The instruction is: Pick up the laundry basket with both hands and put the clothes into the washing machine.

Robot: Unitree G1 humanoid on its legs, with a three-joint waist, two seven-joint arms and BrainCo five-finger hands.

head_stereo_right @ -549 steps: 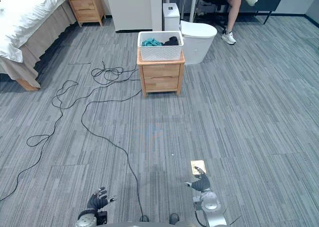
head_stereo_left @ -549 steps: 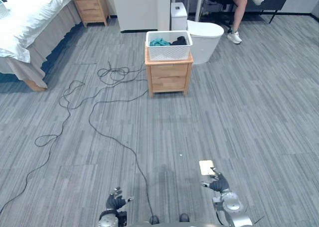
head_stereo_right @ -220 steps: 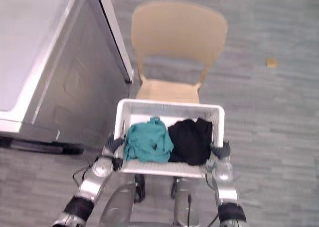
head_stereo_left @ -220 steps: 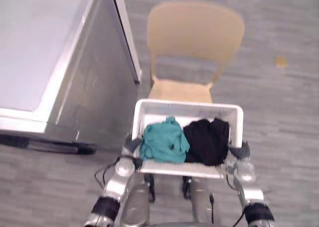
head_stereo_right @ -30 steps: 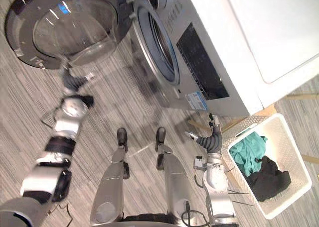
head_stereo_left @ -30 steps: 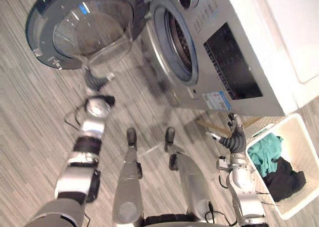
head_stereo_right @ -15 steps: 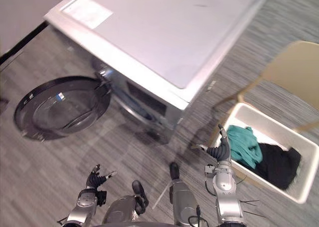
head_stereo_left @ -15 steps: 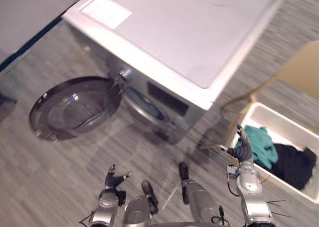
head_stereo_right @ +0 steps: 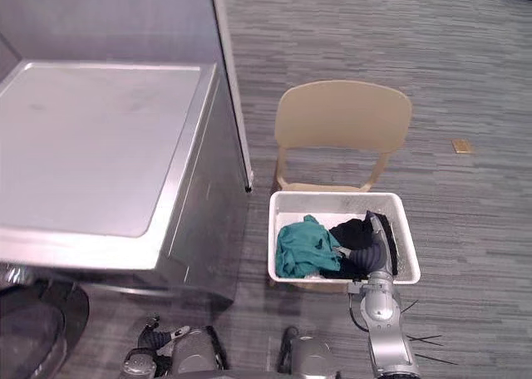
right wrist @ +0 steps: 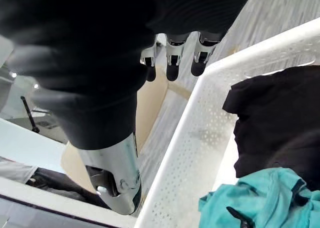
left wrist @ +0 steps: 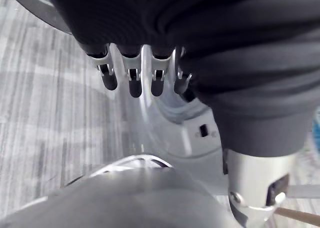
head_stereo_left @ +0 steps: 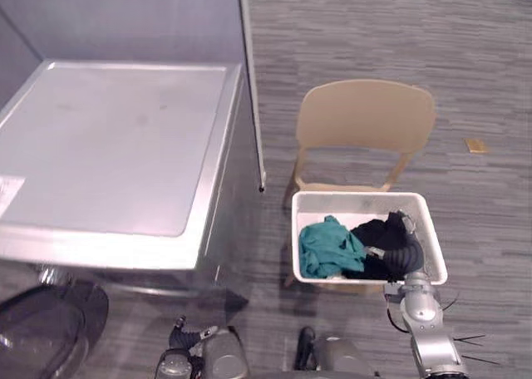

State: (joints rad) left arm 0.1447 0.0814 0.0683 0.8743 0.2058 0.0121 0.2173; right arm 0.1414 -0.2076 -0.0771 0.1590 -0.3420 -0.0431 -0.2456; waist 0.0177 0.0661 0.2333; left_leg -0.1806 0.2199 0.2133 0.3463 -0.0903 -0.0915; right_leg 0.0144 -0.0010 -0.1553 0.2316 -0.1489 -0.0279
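Note:
The white laundry basket [head_stereo_left: 357,198] rests on the seat of a tan chair [head_stereo_left: 366,117], to the right of the silver washing machine [head_stereo_left: 116,155]. Inside it lie a teal cloth [head_stereo_left: 326,246] and a black cloth [head_stereo_left: 370,229]. My right hand [head_stereo_left: 405,250] hovers over the basket's right side, above the black cloth, open and holding nothing. Its fingers [right wrist: 170,63] reach past the basket's rim [right wrist: 200,118] in the right wrist view. My left hand [head_stereo_left: 180,337] hangs low near the floor in front of the machine, fingers [left wrist: 130,75] relaxed and empty.
The machine's round dark door [head_stereo_left: 41,329] stands open at the lower left, near the floor. A thin white panel edge [head_stereo_left: 252,88] runs between the machine and the chair. Grey plank floor [head_stereo_left: 482,105] stretches to the right of the chair.
The camera has swung up and round, so the machine's top and the chair now face me. My right hand has gone from beside the basket to above its black cloth.

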